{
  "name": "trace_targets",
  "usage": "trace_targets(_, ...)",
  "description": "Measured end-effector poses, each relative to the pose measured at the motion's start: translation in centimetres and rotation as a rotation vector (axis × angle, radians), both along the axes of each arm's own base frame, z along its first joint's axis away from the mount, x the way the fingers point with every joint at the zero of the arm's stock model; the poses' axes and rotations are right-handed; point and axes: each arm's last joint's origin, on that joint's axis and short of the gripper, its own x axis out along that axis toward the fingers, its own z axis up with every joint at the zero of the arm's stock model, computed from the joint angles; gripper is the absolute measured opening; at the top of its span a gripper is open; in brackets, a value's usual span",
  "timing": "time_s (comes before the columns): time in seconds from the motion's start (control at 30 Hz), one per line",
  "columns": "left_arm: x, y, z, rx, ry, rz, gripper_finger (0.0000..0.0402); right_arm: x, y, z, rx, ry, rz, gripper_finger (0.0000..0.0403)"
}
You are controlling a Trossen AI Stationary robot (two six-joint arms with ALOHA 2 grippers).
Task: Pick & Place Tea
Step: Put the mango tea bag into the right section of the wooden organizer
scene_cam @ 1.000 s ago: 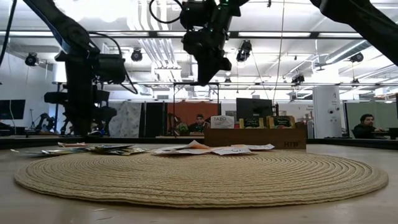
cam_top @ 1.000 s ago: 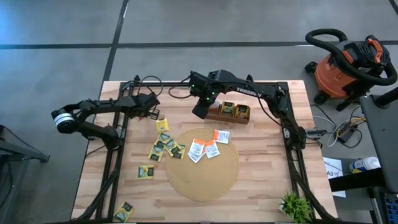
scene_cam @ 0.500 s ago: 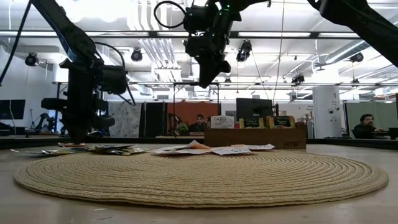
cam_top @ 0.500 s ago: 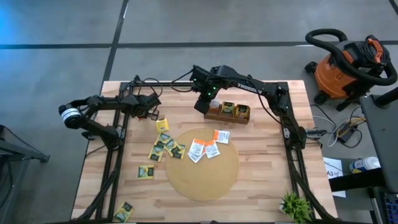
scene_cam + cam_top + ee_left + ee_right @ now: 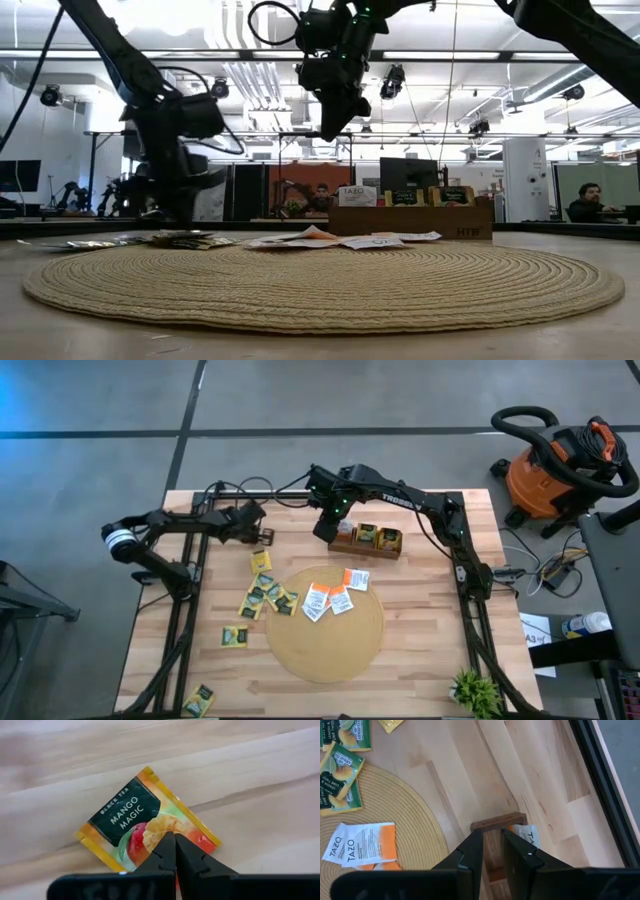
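Several yellow-and-green tea sachets lie flat on the wood left of the round mat, and white and orange ones lie on the mat. One yellow "Mango Magic" sachet is held in my left gripper's fingertips. My left gripper, shut, slants down with it. My right gripper hangs high above the left end of the wooden box. Its fingers stand a narrow gap apart with nothing between them. A white sachet stands upright in the box. My left gripper's shut fingertips hold the Mango Magic sachet, slanting down from the table's left. The sachet is carried over the wood.
A yellow sachet lies at the near left corner and another left of the mat. A small green plant stands at the near right corner. Black frame rails run along both sides. People sit in the room behind.
My left gripper has gone toward the table's right and down, carrying the Mango Magic sachet, and has tipped more steeply downward. The other sachets have kept their places.
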Motion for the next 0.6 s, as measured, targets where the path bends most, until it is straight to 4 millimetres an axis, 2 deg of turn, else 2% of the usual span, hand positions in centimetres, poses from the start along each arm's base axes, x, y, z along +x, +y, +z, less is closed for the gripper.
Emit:
trace_targets(0.2,1.8,0.8,-0.9,-0.038,-0.173,-0.063,0.0000,-0.1,0.1,-0.1,0.006,0.015,-0.002,0.0065)
trace_targets(0.4,3.0,0.6,-3.1,-0.134,-0.165,-0.110,0.0000,-0.1,0.1,-0.1,0.007,0.015,-0.004,0.0063)
trace_targets(0.6,4.7,-0.6,-2.5,-0.138,-0.224,-0.214,0.0000,-0.1,0.1,-0.1,0.007,0.016,-0.004,0.0065)
